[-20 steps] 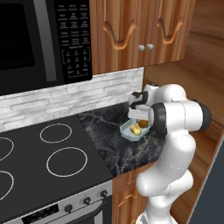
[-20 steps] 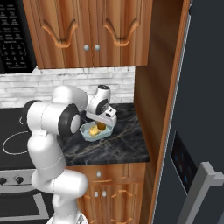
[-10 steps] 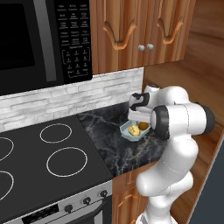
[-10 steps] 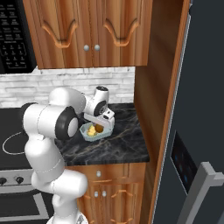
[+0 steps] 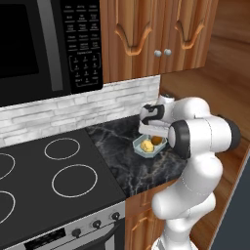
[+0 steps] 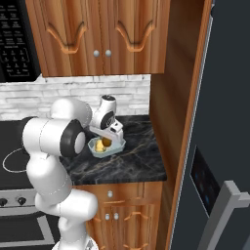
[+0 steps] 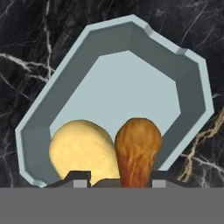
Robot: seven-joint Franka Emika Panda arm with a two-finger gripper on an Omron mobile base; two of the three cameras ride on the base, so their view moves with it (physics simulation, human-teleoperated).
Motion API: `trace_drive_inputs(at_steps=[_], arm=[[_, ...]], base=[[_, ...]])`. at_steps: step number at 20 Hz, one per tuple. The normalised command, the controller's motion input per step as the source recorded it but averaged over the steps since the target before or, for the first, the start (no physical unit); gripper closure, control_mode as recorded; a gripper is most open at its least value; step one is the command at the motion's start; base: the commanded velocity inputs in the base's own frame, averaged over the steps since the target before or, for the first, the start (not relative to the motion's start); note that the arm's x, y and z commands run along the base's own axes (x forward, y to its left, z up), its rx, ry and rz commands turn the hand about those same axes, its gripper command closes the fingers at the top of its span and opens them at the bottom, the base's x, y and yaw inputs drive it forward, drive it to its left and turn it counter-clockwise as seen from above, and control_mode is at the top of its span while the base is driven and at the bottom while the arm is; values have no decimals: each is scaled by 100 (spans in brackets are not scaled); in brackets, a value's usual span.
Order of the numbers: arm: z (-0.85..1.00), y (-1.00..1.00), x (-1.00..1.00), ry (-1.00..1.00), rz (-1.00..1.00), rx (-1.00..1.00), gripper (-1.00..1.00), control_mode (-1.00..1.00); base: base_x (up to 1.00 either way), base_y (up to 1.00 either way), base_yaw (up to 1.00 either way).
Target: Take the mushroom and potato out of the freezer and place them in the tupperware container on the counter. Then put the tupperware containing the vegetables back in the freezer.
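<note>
Mushroom: we find the mushroom (image 7: 138,148) lying inside the tupperware container (image 7: 192,94), at one end, touching the potato.
Potato: the potato (image 7: 81,151) sits beside it in the same end of the tray; the rest of the tray floor is bare.
Container: it rests on the counter (image 5: 117,151), near the wooden side panel by the freezer (image 6: 229,97), and is not lifted.
Gripper: the gripper (image 7: 114,179) hangs directly above the two vegetables; its finger tips stand partly apart at the near wall of the tray, and we cannot tell whether they grip anything.
Done: in our judgement both vegetables are out of the freezer and loaded.
Left: the tray has yet to be grasped, carried and set in the freezer.
</note>
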Motion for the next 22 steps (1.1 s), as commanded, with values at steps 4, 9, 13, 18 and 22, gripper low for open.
trace_drive_inputs(at_steps=[4, 9, 13, 18, 22], arm=[[-5, 6, 6, 0, -2, 0, -100, -100], [0, -1, 0, 0, -4, 0, -100, -100], [7, -4, 0, 0, -7, 0, -100, -100], [26, -1, 0, 0, -8, 0, -100, -100], [38, -7, 0, -1, -9, 0, -100, -100]], base=[[0, 0, 0], [0, 0, 0], [0, 0, 0], [0, 0, 0], [0, 0, 0]])
